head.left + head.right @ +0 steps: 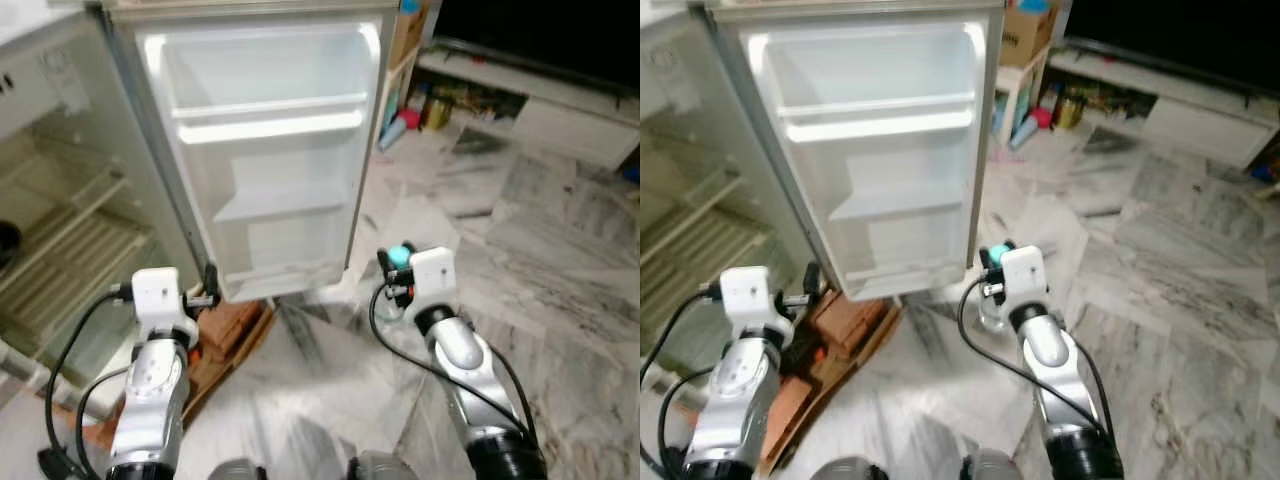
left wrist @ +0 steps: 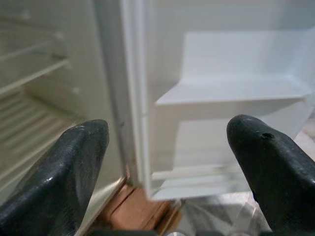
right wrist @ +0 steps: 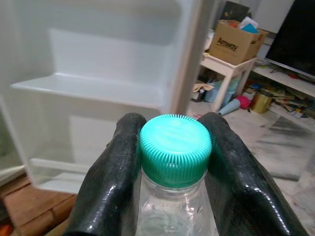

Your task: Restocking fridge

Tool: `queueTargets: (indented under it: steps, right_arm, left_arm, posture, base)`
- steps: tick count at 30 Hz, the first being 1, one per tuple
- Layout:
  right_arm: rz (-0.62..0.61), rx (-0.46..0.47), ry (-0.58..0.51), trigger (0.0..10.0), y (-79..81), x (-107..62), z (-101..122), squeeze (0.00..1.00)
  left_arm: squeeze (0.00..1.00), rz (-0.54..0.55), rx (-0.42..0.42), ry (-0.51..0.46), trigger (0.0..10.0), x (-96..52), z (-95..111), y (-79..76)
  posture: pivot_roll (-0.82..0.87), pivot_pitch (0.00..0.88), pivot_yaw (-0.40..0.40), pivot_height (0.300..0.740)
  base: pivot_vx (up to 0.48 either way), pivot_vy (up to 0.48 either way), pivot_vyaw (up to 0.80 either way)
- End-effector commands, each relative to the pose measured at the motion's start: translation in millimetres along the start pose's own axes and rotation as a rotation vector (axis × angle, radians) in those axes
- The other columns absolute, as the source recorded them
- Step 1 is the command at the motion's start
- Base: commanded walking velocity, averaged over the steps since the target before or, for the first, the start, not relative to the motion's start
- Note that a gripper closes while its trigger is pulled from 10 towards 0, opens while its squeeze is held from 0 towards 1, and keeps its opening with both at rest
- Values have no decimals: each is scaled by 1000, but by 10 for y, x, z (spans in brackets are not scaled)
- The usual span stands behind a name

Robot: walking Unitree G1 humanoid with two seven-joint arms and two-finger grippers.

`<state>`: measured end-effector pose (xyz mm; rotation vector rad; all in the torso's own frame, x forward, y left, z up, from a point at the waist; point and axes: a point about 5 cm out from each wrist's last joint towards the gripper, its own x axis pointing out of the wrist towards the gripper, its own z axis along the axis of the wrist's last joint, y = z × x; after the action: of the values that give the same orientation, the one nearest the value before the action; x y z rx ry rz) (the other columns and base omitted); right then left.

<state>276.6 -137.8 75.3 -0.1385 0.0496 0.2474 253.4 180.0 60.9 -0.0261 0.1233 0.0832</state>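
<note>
The fridge door (image 1: 265,150) stands wide open, its white shelves (image 1: 268,110) bare. The cabinet (image 1: 60,240) with wire racks lies to the left. My right gripper (image 3: 170,152) is shut on the neck of a clear bottle (image 3: 173,211) with a teal cap (image 3: 174,147), held low, right of the door's lower corner (image 1: 398,262). My left gripper (image 2: 170,162) is open, empty, pointing at the door hinge edge, low in front of the cabinet (image 1: 205,290).
A brown wooden pallet (image 1: 225,335) lies under the fridge. At the back right stand a small white table with a cardboard box (image 3: 236,42), a low TV bench (image 1: 530,95), and clutter (image 1: 425,110) on the marble floor (image 1: 560,260).
</note>
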Motion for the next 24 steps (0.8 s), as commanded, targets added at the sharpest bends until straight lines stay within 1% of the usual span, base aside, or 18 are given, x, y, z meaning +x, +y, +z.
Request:
queueTargets:
  steps: [1, 9, 11, 16, 17, 19, 24]
  right_arm:
    - [-24, -4, -19, 10000, -80, 2, 45, 0]
    - [-18, 1, -19, 10000, -66, -6, 46, 0]
    - [-19, 11, -8, 10000, -52, -26, 8, 0]
    - [-22, 24, 1, 10000, -11, -46, -28, 0]
    - [-25, 16, 2, 10000, 4, -50, -40, 0]
    - [-23, -2, -8, 10000, 9, -46, -30, 0]
    - [-29, -14, -26, 10000, -21, -7, 23, 0]
  left_arm:
    - [0, -10, 0, 10, 10000, -12, -24, -47]
    - [0, -17, 6, 9, 10000, -17, -22, -64]
    - [0, -22, 11, 20, 10000, -19, -47, -80]
    - [0, -43, 17, 22, 10000, -17, -51, -117]
    - [0, -62, 3, 21, 10000, -12, -50, -131]
    - [0, -64, 2, 19, 10000, 0, -46, -130]
    - [0, -54, 9, 7, 10000, 36, -10, -124]
  posture:
    - [-10, 0, -39, 740]
    - [-11, 0, -33, 740]
    - [-12, 0, -35, 740]
    - [-10, 0, -32, 740]
    - [-11, 0, -31, 740]
    - [-10, 0, -34, 740]
    - [-5, 0, -35, 740]
  base:
    - [337, 341, 0]
    - [341, 337, 0]
    - [309, 0, 0]
    - [0, 0, 0]
    - [0, 0, 0]
    - [0, 0, 0]
    - [0, 0, 723]
